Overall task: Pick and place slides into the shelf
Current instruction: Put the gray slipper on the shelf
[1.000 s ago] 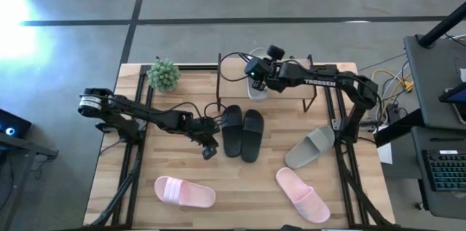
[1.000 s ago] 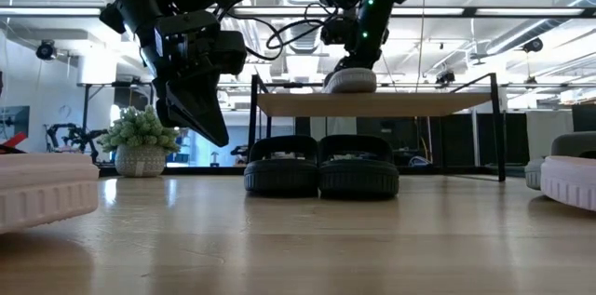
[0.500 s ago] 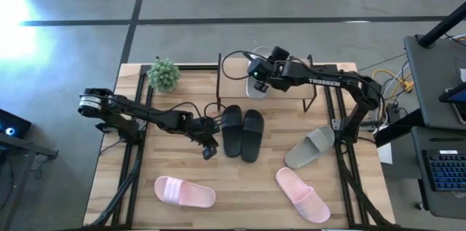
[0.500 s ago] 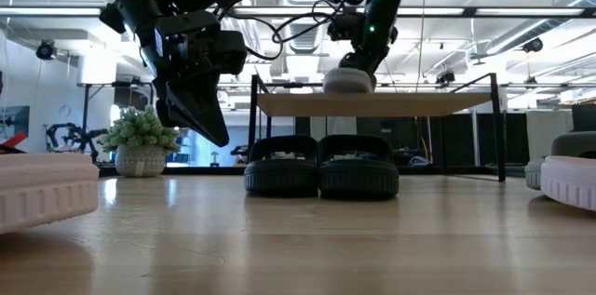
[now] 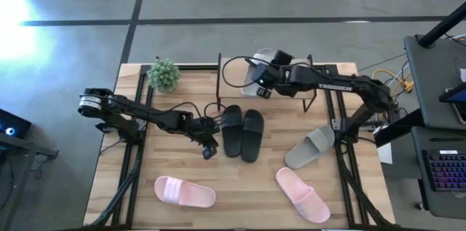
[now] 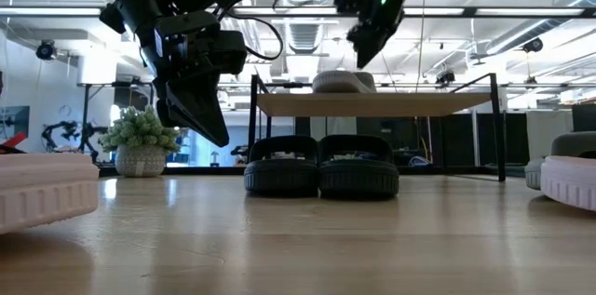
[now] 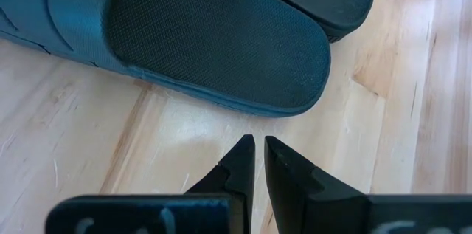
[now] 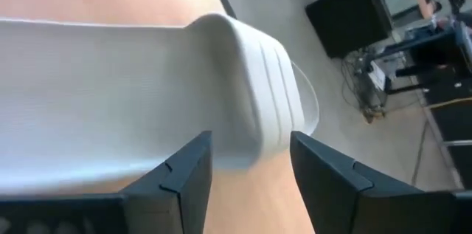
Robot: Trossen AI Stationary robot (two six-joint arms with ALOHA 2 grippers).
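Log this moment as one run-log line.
right gripper: open, above grey slide on shelf | left gripper: shut, beside black slides

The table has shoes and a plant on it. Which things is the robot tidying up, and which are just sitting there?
For the job:
- pale grey slide on the shelf, one more on the table
- black pair
- pink slides and
- shelf
- right gripper, open above the shelf
- left gripper, shut, beside the black pair

Just sitting there:
- potted plant
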